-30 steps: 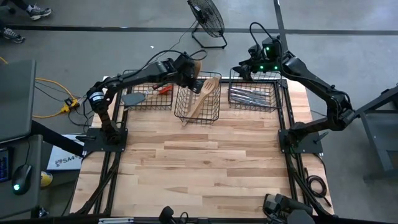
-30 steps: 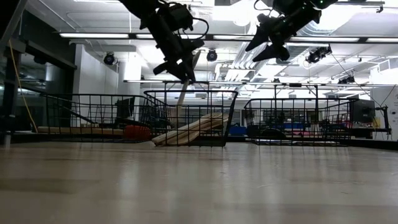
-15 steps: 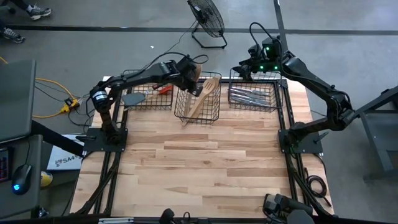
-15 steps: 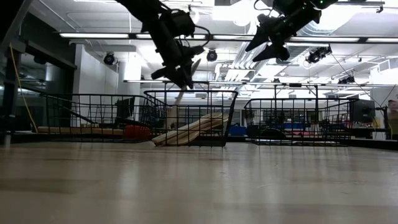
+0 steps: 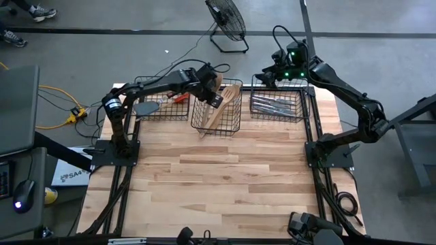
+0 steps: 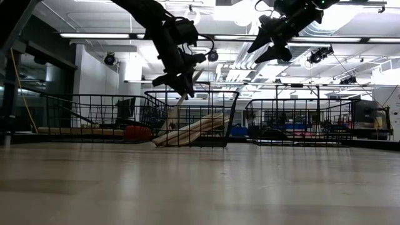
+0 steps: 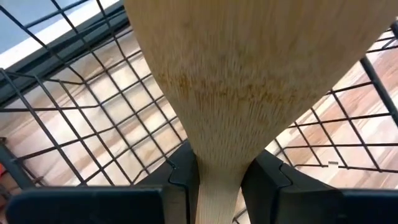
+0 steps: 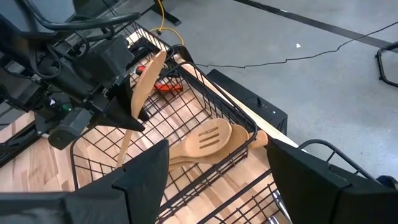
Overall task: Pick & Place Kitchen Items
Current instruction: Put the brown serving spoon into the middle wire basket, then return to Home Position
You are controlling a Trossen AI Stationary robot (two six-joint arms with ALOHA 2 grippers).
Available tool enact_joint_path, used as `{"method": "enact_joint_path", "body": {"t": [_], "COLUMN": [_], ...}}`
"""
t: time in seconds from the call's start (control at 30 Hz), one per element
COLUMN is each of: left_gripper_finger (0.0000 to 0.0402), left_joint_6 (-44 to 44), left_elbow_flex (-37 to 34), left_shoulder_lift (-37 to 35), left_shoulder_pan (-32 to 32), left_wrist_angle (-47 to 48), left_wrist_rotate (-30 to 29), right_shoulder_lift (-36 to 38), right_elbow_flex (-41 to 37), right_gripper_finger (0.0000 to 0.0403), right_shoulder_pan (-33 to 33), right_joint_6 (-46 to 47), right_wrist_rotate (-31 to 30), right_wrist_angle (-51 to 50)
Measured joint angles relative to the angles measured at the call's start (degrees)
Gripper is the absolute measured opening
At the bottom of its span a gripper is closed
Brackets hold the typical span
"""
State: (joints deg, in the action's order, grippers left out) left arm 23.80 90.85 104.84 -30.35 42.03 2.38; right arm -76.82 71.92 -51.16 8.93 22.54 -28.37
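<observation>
Three baskets in row along table (image 5: 225,177) far edge. Left basket (image 5: 161,107): turner (image 5: 145,107), spatula (image 5: 180,98) inside. Middle basket (image 5: 216,112): wooden utensils (image 5: 219,112) leaning inside; left gripper (image 5: 215,92) above it, clamped on spoon (image 7: 249,81) handle. Right basket (image 5: 276,104): cutlery (image 5: 274,105) inside; right gripper (image 5: 267,77) above its far-left corner. Fan (image 5: 226,20) on floor behind table.

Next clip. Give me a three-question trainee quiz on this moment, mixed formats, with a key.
1. True or false: the left gripper is shut on a wooden spoon.
2. Over which basket does the right gripper hang? A) left basket B) middle basket C) right basket
3. Fill in: the held spoon reaches down into the ____ basket.

Key:
1. True; its jaws pinch the handle.
2. C; jaws open, holding nothing.
3. Middle, which already holds other wooden utensils.
</observation>
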Motion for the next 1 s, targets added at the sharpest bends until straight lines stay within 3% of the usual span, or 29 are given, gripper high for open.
{"method": "enact_joint_path", "body": {"t": [0.17, 0.33, 0.5, 0.77, 1.0], "left_gripper_finger": [0.0082, 0.0129, 0.0133, 0.0103, 0.0012], "left_joint_6": [-0.04, -0.12, -1.24, -1.44, -4.82], "left_elbow_flex": [0.00, 0.00, 0.00, 0.00, -0.02], "left_shoulder_lift": [0.00, 0.00, 0.00, 0.00, -2.93], "left_shoulder_pan": [-0.02, 0.00, 0.00, -0.01, -0.76], "left_wrist_angle": [0.12, 0.10, 0.10, 0.10, -0.39], "left_wrist_rotate": [-0.06, -0.29, -0.40, -0.64, -1.25], "right_shoulder_lift": [0.00, 0.00, 0.00, 0.00, 0.00], "right_elbow_flex": [0.02, 0.00, 0.00, 0.02, 0.00], "right_gripper_finger": [0.0263, 0.0263, 0.0263, 0.0263, 0.0263], "right_shoulder_pan": [0.00, -0.01, 0.00, 0.00, -0.01], "right_joint_6": [-0.14, -0.14, -0.14, -0.86, -1.80], "right_wrist_rotate": [-0.04, -0.04, 0.00, -0.04, 0.28], "right_wrist_angle": [-0.14, -0.18, -0.21, -1.54, -1.78]}}
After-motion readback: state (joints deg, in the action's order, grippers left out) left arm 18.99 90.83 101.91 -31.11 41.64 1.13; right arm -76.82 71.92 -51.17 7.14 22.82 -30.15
